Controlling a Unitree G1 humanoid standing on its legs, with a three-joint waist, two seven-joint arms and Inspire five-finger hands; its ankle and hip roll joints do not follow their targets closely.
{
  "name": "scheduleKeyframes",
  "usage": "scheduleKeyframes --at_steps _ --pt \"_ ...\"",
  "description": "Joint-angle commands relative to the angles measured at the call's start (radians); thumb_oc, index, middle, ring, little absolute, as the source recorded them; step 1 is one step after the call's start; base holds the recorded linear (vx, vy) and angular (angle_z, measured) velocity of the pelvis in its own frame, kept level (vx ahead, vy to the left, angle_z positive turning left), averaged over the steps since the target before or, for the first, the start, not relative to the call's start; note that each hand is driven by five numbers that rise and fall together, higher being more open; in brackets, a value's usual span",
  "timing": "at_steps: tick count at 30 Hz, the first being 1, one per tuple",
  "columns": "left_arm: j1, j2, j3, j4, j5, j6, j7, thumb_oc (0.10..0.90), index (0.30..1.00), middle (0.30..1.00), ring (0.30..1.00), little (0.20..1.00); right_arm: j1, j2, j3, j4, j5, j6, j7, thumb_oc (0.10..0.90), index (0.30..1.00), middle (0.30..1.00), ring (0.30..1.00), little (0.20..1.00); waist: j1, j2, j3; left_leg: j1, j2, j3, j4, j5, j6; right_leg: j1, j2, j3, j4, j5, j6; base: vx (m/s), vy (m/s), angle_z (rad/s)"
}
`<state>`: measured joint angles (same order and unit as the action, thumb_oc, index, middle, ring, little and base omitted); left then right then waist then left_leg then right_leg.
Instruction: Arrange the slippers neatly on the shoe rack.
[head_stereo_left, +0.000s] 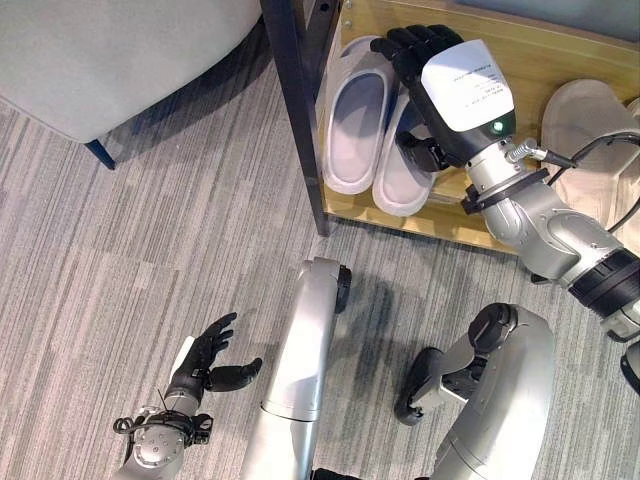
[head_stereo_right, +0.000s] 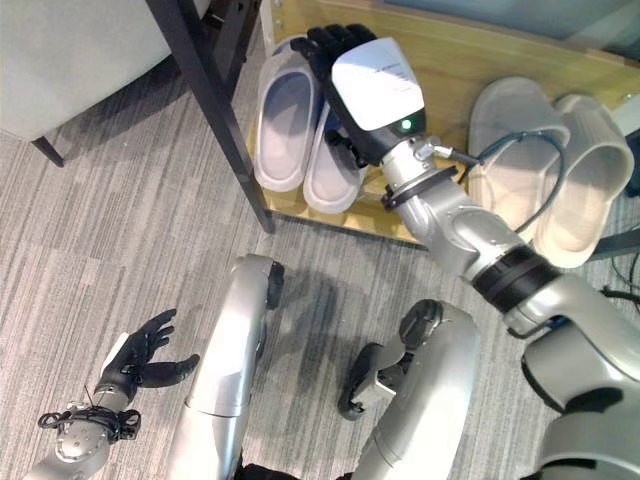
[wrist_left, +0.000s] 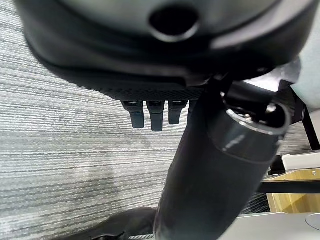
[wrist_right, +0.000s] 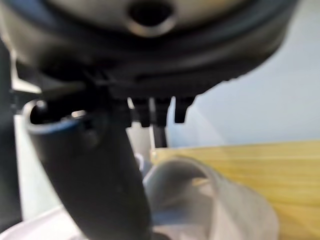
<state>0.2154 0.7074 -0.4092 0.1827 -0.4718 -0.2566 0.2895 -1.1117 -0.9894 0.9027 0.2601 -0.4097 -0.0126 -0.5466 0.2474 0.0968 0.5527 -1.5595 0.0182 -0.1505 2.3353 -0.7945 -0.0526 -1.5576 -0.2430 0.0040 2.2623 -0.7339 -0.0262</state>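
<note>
1. Light wooden shoe rack shelf (head_stereo_left: 560, 60) w/ dark metal upright post (head_stereo_left: 295, 110) at its left corner; grey striped carpet floor (head_stereo_left: 150, 260) in front.
2. Pair of white rubber slide slippers on the shelf's left end, side by side & touching: left one (head_stereo_left: 352, 125), right one (head_stereo_left: 405, 165), toes pointing away from robot, heels near the shelf's front edge.
3. Right hand (head_stereo_left: 425, 50) reaches over the right slipper of that pair; dark fingers extend onto its toe/strap part. Right wrist view: fingers (wrist_right: 150, 112) fairly straight, thumb down next to the white strap (wrist_right: 200, 185). Can't tell if it's actually pinching the strap.
4. Second pair, beige slide slippers (head_stereo_right: 545, 160), lies on same shelf to the right, well apart from the white pair, also side by side.
5. Left hand (head_stereo_left: 210, 360) hangs low over carpet, well apart from rack, fingers spread & relaxed, holding nothing.
6. Pale grey upholstered seat (head_stereo_left: 110, 50) stands left of the rack.
</note>
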Motion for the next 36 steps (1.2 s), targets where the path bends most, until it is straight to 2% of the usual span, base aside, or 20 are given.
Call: scheduleKeyframes --at_steps 1,6,9,10,11,15,16,19,24,31,36 --pt "0.105 -0.033 0.014 -0.089 -0.007 -0.037 0.021 0.8 0.9 0.9 0.9 0.9 -0.022 -0.076 -0.162 -0.166 0.026 -0.03 -0.073 0.8 0.9 0.9 0.9 0.9 0.031 0.01 -0.033 -0.011 -0.043 0.026 -0.086 -0.077 0.05 -0.012 -0.035 0.08 -0.009 0.044 -0.052 0.0 0.0 0.0" --pt "0.111 -0.043 0.023 -0.101 -0.002 -0.031 0.026 0.8 0.9 0.9 0.9 0.9 0.165 -0.045 -0.335 -0.277 0.12 -0.077 -0.089 0.8 0.9 0.9 0.9 0.9 0.017 0.003 -0.033 -0.011 -0.046 0.035 -0.086 -0.077 0.053 -0.012 -0.034 0.082 -0.009 0.046 -0.051 0.0 0.0 0.0" --pt "0.111 -0.044 0.024 -0.113 0.001 -0.031 0.026 0.8 0.9 0.9 0.9 0.9 0.296 0.004 -0.432 -0.351 0.235 -0.138 -0.07 0.8 0.9 0.9 0.9 0.9 0.009 0.002 -0.033 -0.011 -0.049 0.041 -0.088 -0.076 0.054 -0.012 -0.031 0.081 -0.012 0.047 -0.053 0.0 0.0 0.0" --pt "0.11 -0.048 0.025 -0.119 0.001 -0.031 0.025 0.8 0.9 0.9 0.9 0.9 0.36 0.033 -0.468 -0.385 0.327 -0.184 -0.046 0.8 0.9 0.9 0.9 0.9 0.005 0.004 -0.033 -0.011 -0.05 0.044 -0.09 -0.074 0.054 -0.012 -0.028 0.079 -0.014 0.048 -0.052 0.0 0.0 0.0" --pt "0.11 -0.046 0.024 -0.119 0.001 -0.031 0.024 0.8 0.9 0.9 0.9 0.9 0.366 0.031 -0.475 -0.389 0.331 -0.185 -0.043 0.8 0.9 0.9 0.9 0.9 0.007 0.003 -0.033 -0.011 -0.05 0.044 -0.09 -0.073 0.054 -0.012 -0.028 0.079 -0.014 0.049 -0.052 0.0 0.0 0.0" --pt "0.114 -0.051 0.035 -0.134 -0.005 -0.026 0.006 0.8 0.9 0.9 0.9 0.9 0.474 0.037 -0.5 -0.482 0.536 -0.276 0.091 0.8 0.9 0.9 0.9 0.9 0.008 0.008 -0.033 -0.011 -0.049 0.043 -0.094 -0.068 0.057 -0.012 -0.023 0.072 -0.024 0.051 -0.047 -0.02 0.008 -0.02" --pt "0.116 -0.053 0.035 -0.136 -0.006 -0.027 0.005 0.8 0.9 0.9 0.9 0.9 0.489 0.032 -0.5 -0.498 0.554 -0.28 0.11 0.8 0.9 0.9 0.9 0.9 0.007 0.009 -0.033 -0.011 -0.048 0.042 -0.094 -0.068 0.056 -0.012 -0.022 0.07 -0.026 0.052 -0.045 -0.03 0.013 -0.03" --pt "0.116 -0.065 0.037 -0.138 -0.005 -0.027 0.005 0.8 0.9 0.9 0.9 0.9 0.524 0.032 -0.516 -0.538 0.573 -0.295 0.128 0.8 0.9 0.9 0.9 0.9 0.005 0.011 -0.033 -0.011 -0.044 0.035 -0.097 -0.069 0.055 -0.012 -0.017 0.061 -0.037 0.051 -0.045 -0.03 0.009 -0.02" --pt "0.129 -0.08 0.02 -0.137 0.002 -0.03 0.014 0.8 0.9 0.9 0.9 0.9 0.619 0.076 -0.581 -0.571 0.503 -0.272 0.091 0.8 0.9 0.9 0.9 0.9 -0.007 0.014 -0.033 -0.011 -0.049 0.036 -0.097 -0.058 0.057 -0.012 -0.016 0.063 -0.041 0.058 -0.044 -0.03 0.006 -0.08" --pt "0.126 -0.094 -0.007 -0.13 0.007 -0.033 0.034 0.8 0.9 0.9 0.9 0.9 0.698 0.199 -0.64 -0.571 0.406 -0.241 0.007 0.8 0.9 0.9 0.9 0.9 -0.021 0.026 -0.033 -0.011 -0.05 0.049 -0.103 -0.046 0.061 -0.012 -0.009 0.063 -0.046 0.064 -0.045 -0.02 0.004 -0.02" --pt "0.123 -0.089 -0.02 -0.132 0.011 -0.034 0.042 0.8 0.9 0.9 0.9 0.9 0.705 0.229 -0.637 -0.547 0.37 -0.215 -0.019 0.8 0.9 0.9 0.9 0.9 -0.022 0.031 -0.033 -0.011 -0.052 0.052 -0.108 -0.039 0.062 -0.012 -0.007 0.064 -0.047 0.07 -0.045 -0.01 0.001 0.0"
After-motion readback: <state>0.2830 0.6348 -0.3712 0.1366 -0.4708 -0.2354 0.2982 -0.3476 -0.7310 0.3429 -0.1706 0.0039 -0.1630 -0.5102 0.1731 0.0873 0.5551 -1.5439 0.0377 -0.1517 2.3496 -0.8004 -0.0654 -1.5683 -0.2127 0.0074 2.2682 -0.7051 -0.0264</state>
